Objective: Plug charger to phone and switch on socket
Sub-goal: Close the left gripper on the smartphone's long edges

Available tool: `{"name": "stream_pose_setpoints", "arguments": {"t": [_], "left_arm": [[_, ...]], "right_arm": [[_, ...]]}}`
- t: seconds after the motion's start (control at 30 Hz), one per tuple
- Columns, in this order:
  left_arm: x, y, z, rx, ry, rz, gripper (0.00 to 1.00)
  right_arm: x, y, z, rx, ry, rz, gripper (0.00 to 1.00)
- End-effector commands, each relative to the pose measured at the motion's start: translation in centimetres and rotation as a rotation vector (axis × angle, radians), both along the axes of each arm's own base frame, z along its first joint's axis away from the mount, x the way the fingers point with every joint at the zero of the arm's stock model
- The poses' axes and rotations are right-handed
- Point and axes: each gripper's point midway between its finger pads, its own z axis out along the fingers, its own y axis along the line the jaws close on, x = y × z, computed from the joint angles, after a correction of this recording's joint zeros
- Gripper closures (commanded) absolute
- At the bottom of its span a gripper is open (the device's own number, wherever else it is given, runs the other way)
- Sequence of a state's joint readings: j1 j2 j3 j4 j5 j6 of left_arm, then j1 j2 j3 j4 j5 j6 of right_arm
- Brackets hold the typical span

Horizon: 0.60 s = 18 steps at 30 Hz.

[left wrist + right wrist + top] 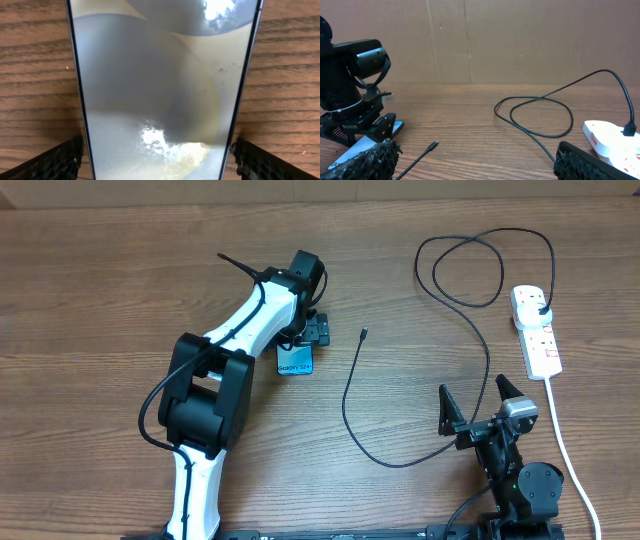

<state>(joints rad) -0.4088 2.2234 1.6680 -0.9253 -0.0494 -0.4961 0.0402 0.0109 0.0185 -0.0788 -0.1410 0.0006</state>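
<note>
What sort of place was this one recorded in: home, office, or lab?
Probably a robotics lab or test bench: a wood-grain table, a plain brown board backdrop behind it, and a left arm and right arm, with a phone, charger and socket laid out.

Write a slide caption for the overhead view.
Open left gripper over slim blue phone; thin black cable plugged into white power strip.

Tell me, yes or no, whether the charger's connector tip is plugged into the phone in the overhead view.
No, the connector tip lies loose on the table, clearly apart from the phone.
</note>
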Motion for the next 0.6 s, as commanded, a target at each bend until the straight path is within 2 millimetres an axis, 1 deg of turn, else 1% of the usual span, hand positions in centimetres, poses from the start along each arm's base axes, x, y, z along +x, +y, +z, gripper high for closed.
{"name": "stream_pose_setpoints", "arguments": {"t": [0.0,0.27,0.37,0.5,0.57], "left_arm": [[-2.1,0.2,-2.8,0.040,0.079,0.008,0.00],[-2.3,0.9,-2.8,0.076,0.084,0.008,0.00],[-2.3,0.9,-2.8,0.077,0.087,0.008,0.02],[-2.3,1.1,-2.8,0.078,0.089,0.011,0.00],[-2.3,1.6,-2.8,0.079,0.095,0.022,0.00]], "right_arm": [[0.0,0.0,-0.2,-0.002,-0.004,-0.005,0.00],[0.0,0.0,-0.2,-0.002,-0.003,-0.005,0.00],[0.0,0.0,-0.2,-0.002,-0.003,-0.005,0.00],[0.0,0.0,-0.2,-0.002,-0.003,-0.005,0.00],[0.0,0.0,-0.2,-0.002,-0.003,-0.005,0.00]]}}
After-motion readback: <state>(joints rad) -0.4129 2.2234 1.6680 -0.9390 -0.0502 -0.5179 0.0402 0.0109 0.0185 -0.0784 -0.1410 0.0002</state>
